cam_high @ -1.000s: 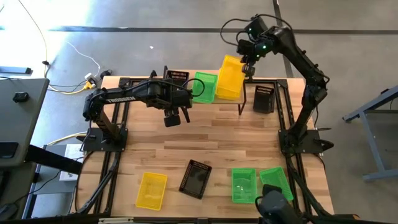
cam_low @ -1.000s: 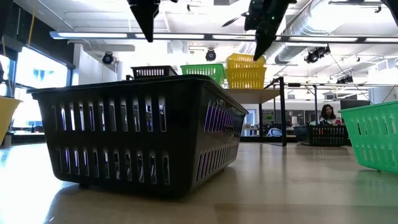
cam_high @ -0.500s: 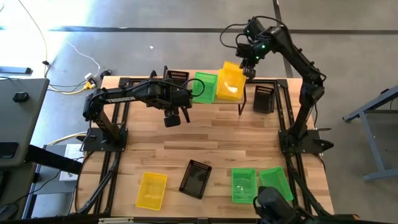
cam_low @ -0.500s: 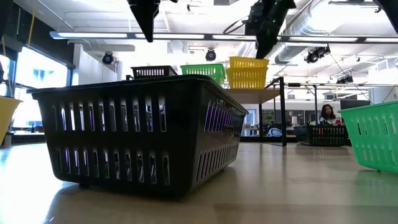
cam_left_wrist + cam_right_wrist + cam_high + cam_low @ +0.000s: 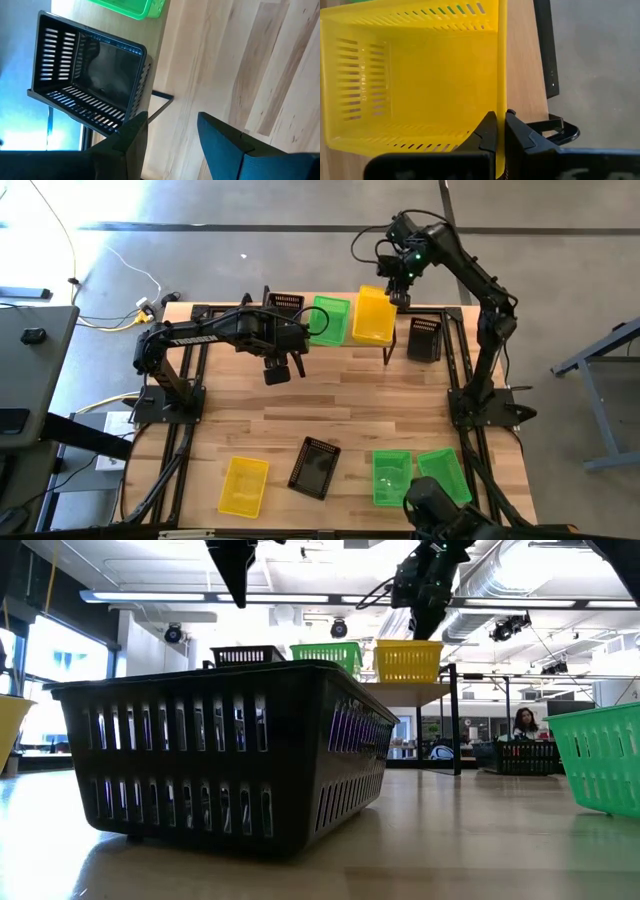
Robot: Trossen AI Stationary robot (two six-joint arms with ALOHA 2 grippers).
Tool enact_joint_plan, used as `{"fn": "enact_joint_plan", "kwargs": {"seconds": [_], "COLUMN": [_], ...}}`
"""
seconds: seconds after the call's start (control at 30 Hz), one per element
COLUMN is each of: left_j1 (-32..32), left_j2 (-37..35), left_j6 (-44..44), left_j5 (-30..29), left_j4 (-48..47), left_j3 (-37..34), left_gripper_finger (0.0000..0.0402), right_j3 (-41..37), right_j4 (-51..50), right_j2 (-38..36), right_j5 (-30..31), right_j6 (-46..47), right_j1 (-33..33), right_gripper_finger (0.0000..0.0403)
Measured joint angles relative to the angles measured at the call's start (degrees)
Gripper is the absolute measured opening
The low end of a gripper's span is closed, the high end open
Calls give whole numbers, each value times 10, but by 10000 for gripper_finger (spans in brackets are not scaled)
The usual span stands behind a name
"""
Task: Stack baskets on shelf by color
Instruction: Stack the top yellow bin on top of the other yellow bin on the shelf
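Right gripper: clamped on the rim of a yellow basket, one finger inside the wall and one outside (the right wrist view shows the two fingers pinching the thin yellow edge).
Held yellow basket: sits level on the right end of the shelf, just beside the green basket there; it is nested in another yellow basket that rests on the plank.
Shelf: stands at the far edge of the table and carries, left to right, a black basket, the green basket and the two nested yellow baskets.
Left gripper: hovers above the table just in front of the shelf's left part, jaws spread apart with nothing between them.
Left wrist view: looks past the open fingers at the black basket on the shelf and a corner of the green one.
Second black basket: on the table just right of the shelf.
Near edge of table: a yellow basket, a black basket set at an angle, and two green baskets side by side, touching or nearly so (the right one is tilted and partly hidden by a dark robot arm).
Low view: the near black basket fills the foreground.
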Motion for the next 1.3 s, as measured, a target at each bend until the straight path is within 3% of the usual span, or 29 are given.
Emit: {"fn": "enact_joint_plan", "kwargs": {"seconds": [0.3, 0.67, 0.9, 1.03, 1.3], "left_j1": [0, 0, 0, 0, -1], "left_j2": [0, 0, 0, 0, -18], "left_j6": [0, 1, 1, 1, -13], "left_j5": [0, 0, 0, -1, 1], "left_j4": [0, 0, 0, 0, 1], "left_j3": [0, 0, 0, 0, -1], "left_gripper_finger": [161, 161, 161, 161, 161], "right_j3": [0, 0, 19, 19, 19], "right_j4": [19, 41, 12, -12, -55], "right_j2": [0, 0, -4, -11, -39], "right_j5": [27, 101, 81, 47, 35], "right_j6": [1, 24, 54, 67, 103], "right_j1": [9, 27, 37, 58, 110], "right_gripper_finger": [6, 109, 118, 117, 117]}}
